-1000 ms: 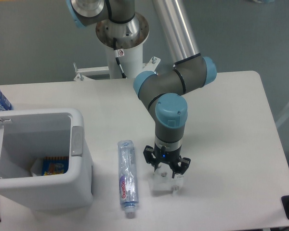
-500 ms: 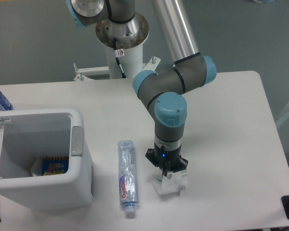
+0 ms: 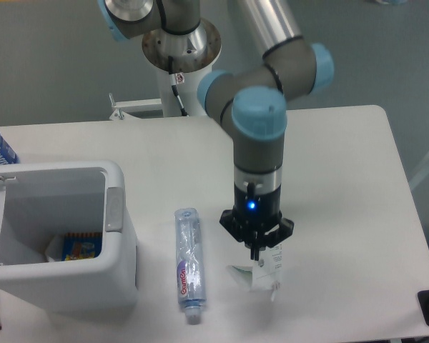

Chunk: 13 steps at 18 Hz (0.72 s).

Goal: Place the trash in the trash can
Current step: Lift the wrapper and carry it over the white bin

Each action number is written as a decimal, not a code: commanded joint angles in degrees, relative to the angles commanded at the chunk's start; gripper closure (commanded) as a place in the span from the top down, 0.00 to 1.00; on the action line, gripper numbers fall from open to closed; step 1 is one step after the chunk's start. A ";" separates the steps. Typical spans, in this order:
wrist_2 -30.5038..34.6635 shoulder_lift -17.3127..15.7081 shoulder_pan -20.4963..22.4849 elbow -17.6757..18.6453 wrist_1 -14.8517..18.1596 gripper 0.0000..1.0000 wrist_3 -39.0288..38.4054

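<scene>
White plastic is what the table [image 3: 343,186] and the bin [image 3: 121,246] share; the bin stands at the table's left, open-topped, with a small colourful packet [image 3: 81,247] lying at its bottom. Neither piece of trash is seen inside it, so the task is judged barely begun. The bottle [image 3: 187,266] lies flat on the table just right of the bin, untouched, its cap toward the near edge. The gripper [image 3: 258,251] is closed on the top of the bag [image 3: 259,276], which hangs crumpled beneath it, lifted well clear of the table to the right of the bottle. Both items are yet to be carried over and dropped in, the bag presumably first.
</scene>
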<state>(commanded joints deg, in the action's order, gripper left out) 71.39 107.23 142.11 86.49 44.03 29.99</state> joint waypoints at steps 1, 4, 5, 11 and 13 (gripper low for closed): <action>-2.20 -0.79 0.70 -0.53 0.00 0.00 -2.20; -7.57 -2.55 1.85 -1.50 0.00 0.00 -7.83; -9.15 -3.43 1.94 -1.50 0.00 0.00 -9.50; -17.15 -6.95 1.77 -1.24 0.00 0.00 -19.70; -20.75 -7.65 1.24 -0.71 0.00 0.00 -21.81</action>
<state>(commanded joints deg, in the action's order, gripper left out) 50.64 99.58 143.35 85.78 44.03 8.18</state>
